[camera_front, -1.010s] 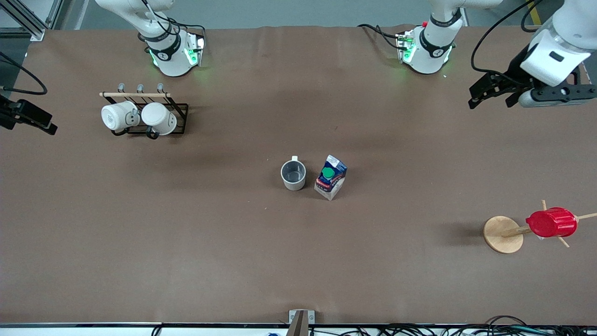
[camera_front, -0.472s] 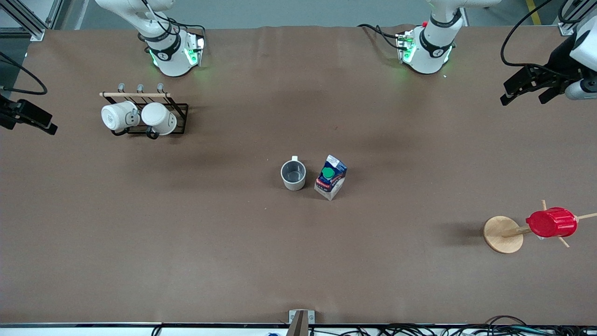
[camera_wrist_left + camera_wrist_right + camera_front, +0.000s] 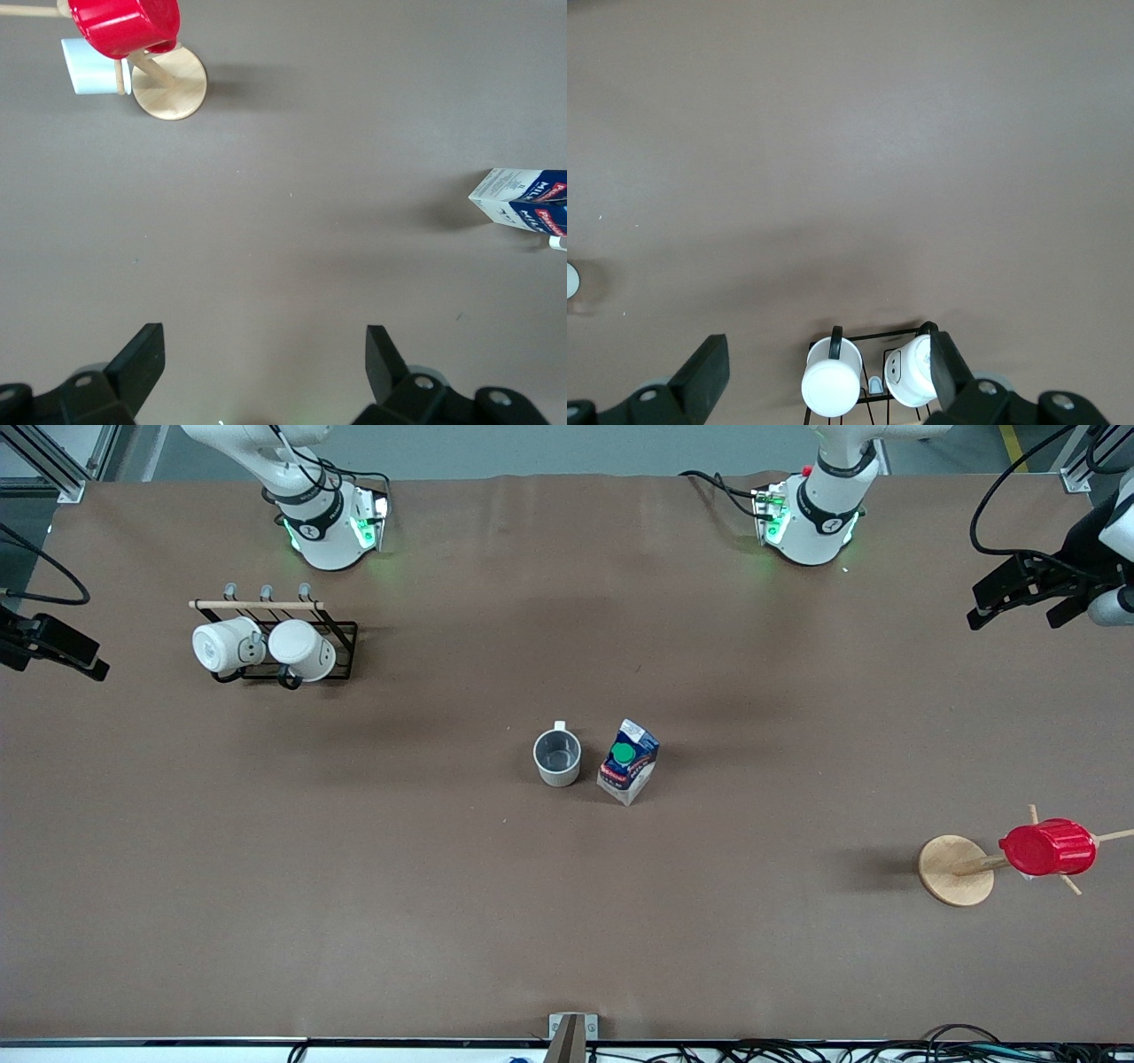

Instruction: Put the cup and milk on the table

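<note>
The pale grey-beige cup (image 3: 557, 757) stands upright on the brown table (image 3: 567, 921) near its middle. The blue and white milk (image 3: 628, 761) with a green cap stands right beside it, toward the left arm's end. The milk also shows in the left wrist view (image 3: 523, 199). My left gripper (image 3: 1014, 620) is open and empty, up over the table's edge at the left arm's end; its own view shows it too (image 3: 263, 341). My right gripper (image 3: 826, 343) is open and empty at the right arm's end, partly in the front view (image 3: 84, 662).
A black rack (image 3: 341, 633) with two white mugs (image 3: 221, 646) (image 3: 303, 650) stands near the right arm's base. A wooden stand (image 3: 955, 870) carries a red ribbed cup (image 3: 1048, 848) toward the left arm's end, nearer the camera.
My left gripper has drawn away from the middle toward the left arm's end of the table, still open. The cup, the milk and the right arm have not moved.
</note>
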You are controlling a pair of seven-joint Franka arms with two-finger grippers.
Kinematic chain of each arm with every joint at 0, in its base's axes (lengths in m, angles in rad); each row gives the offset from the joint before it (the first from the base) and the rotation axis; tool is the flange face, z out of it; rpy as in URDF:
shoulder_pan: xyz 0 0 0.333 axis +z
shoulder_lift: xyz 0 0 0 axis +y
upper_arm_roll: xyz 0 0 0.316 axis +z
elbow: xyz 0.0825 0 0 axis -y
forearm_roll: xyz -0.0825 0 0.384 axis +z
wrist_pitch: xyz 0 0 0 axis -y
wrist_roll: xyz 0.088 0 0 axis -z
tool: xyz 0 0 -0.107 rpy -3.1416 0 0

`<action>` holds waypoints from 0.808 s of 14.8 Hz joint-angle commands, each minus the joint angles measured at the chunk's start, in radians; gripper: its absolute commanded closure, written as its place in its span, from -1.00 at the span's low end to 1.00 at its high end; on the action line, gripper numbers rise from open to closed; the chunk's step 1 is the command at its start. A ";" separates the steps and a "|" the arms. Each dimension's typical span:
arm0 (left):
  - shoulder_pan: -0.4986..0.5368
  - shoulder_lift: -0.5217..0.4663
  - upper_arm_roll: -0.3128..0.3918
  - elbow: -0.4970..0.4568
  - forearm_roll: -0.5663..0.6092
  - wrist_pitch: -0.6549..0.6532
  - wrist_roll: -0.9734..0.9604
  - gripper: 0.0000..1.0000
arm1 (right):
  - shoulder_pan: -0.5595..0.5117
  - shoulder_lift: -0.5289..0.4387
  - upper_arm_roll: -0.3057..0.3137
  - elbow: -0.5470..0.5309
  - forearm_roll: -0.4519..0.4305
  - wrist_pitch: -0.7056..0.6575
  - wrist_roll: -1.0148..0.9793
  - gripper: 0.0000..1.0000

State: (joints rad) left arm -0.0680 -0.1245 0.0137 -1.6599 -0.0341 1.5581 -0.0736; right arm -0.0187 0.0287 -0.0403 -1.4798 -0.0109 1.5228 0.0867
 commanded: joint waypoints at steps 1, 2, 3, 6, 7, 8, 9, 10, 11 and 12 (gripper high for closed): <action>-0.007 0.019 -0.003 0.040 0.011 -0.029 0.015 -1.00 | -0.015 -0.010 0.003 -0.011 0.025 -0.001 -0.015 -1.00; -0.007 0.020 -0.003 0.040 0.008 -0.030 0.018 -1.00 | -0.015 -0.010 0.003 -0.011 0.025 -0.001 -0.016 -1.00; -0.007 0.031 -0.003 0.042 0.007 -0.030 0.034 -1.00 | -0.015 -0.010 0.003 -0.011 0.025 -0.001 -0.016 -1.00; -0.006 0.068 -0.001 0.078 0.003 -0.042 0.058 -1.00 | -0.015 -0.010 0.003 -0.011 0.025 -0.001 -0.016 -1.00; -0.006 0.068 -0.001 0.078 0.003 -0.043 0.058 -1.00 | -0.015 -0.010 0.003 -0.011 0.025 -0.001 -0.016 -1.00; -0.006 0.069 -0.001 0.078 0.005 -0.043 0.060 -1.00 | -0.015 -0.010 0.003 -0.011 0.025 -0.001 -0.016 -1.00; -0.006 0.069 -0.001 0.078 0.005 -0.043 0.063 -1.00 | -0.015 -0.010 0.003 -0.011 0.025 0.000 -0.016 -1.00; -0.006 0.069 -0.001 0.078 0.005 -0.043 0.063 -1.00 | -0.015 -0.010 0.003 -0.011 0.025 -0.001 -0.016 -1.00; -0.006 0.069 -0.001 0.078 0.005 -0.043 0.060 -1.00 | -0.015 -0.010 0.003 -0.011 0.025 -0.001 -0.016 -1.00; -0.006 0.069 -0.001 0.078 0.005 -0.044 0.058 -1.00 | -0.015 -0.010 0.003 -0.011 0.025 -0.001 -0.016 -1.00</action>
State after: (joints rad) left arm -0.0731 -0.0664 0.0113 -1.6157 -0.0342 1.5441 -0.0292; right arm -0.0187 0.0287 -0.0405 -1.4798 -0.0109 1.5227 0.0867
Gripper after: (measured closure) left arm 0.000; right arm 0.000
